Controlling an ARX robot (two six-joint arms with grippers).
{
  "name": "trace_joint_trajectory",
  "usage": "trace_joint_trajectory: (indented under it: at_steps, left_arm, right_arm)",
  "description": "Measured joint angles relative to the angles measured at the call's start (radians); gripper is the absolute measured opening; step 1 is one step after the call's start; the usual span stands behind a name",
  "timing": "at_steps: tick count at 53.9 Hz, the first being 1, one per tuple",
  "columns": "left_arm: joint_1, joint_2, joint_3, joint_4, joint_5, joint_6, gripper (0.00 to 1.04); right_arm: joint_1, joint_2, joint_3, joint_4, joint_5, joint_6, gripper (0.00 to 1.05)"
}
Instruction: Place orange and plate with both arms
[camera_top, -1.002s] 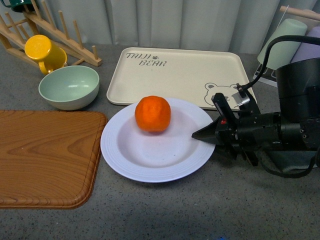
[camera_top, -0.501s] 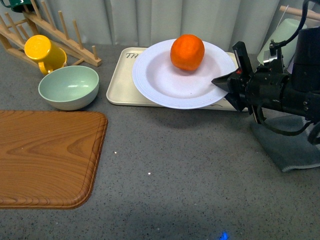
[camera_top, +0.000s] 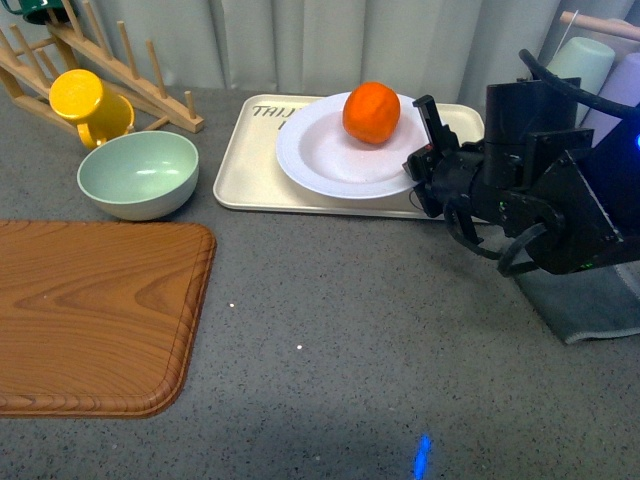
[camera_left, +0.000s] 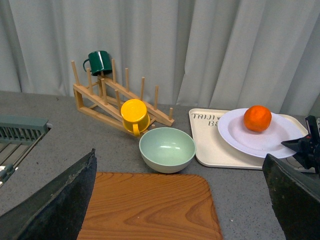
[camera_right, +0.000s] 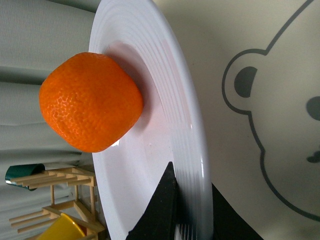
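Observation:
The orange (camera_top: 371, 112) sits in the pale lavender-white plate (camera_top: 320, 152), which is over the cream bear tray (camera_top: 250, 170). My right gripper (camera_top: 420, 160) is shut on the plate's right rim. In the right wrist view the black fingers (camera_right: 162, 207) pinch the ribbed rim of the plate (camera_right: 165, 115), with the orange (camera_right: 90, 102) in it and the bear drawing beneath. In the left wrist view the orange (camera_left: 257, 118) and plate (camera_left: 250, 142) lie far off; my left gripper (camera_left: 182, 200) is open and empty above the wooden board (camera_left: 150, 205).
A mint-green bowl (camera_top: 138, 173) stands left of the tray. A yellow mug (camera_top: 88, 106) hangs on the wooden rack (camera_top: 120, 70) at the back left. The wooden board (camera_top: 95, 315) lies front left. Cups (camera_top: 580, 65) stand at the back right, behind a grey cloth (camera_top: 590, 305).
My right gripper lifted the plate with the orange off the table, carried it away from me and lowered it over the bear tray.

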Motion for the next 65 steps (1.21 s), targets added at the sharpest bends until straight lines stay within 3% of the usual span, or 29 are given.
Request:
trace_joint_trajectory:
  at_steps: [6,24,28,35,42,51,58,65]
  left_arm:
    - [0.0,0.0,0.0,0.0,0.0,0.0,0.98]
    - [0.0,0.0,0.0,0.0,0.0,0.0,0.98]
    - [0.0,0.0,0.0,0.0,0.0,0.0,0.98]
    - [0.0,0.0,0.0,0.0,0.0,0.0,0.98]
    - [0.0,0.0,0.0,0.0,0.0,0.0,0.98]
    - [0.0,0.0,0.0,0.0,0.0,0.0,0.98]
    - [0.0,0.0,0.0,0.0,0.0,0.0,0.98]
    - [0.0,0.0,0.0,0.0,0.0,0.0,0.98]
  right_arm:
    - [0.01,0.013,0.035,-0.035,0.012,0.012,0.08]
    - [-0.003,-0.05,-0.054,-0.032,0.026,-0.056,0.62]
    - [-0.007,-0.113,-0.116,-0.05,0.08,-0.138,0.74]
    - [-0.008,-0.291,-0.267,-0.054,0.22,-0.428,0.98]
    - [-0.003,-0.535,-0.509,0.014,0.377,-0.862,0.96]
    - [-0.019,-0.886,-0.835,0.074,0.435,-1.306,0.96]
    - [-0.045,-1.164,-1.049,0.023,0.513,-1.429,0.96]
    - [-0.042,-1.457,-1.18,-0.195,0.513,-1.403,0.96]
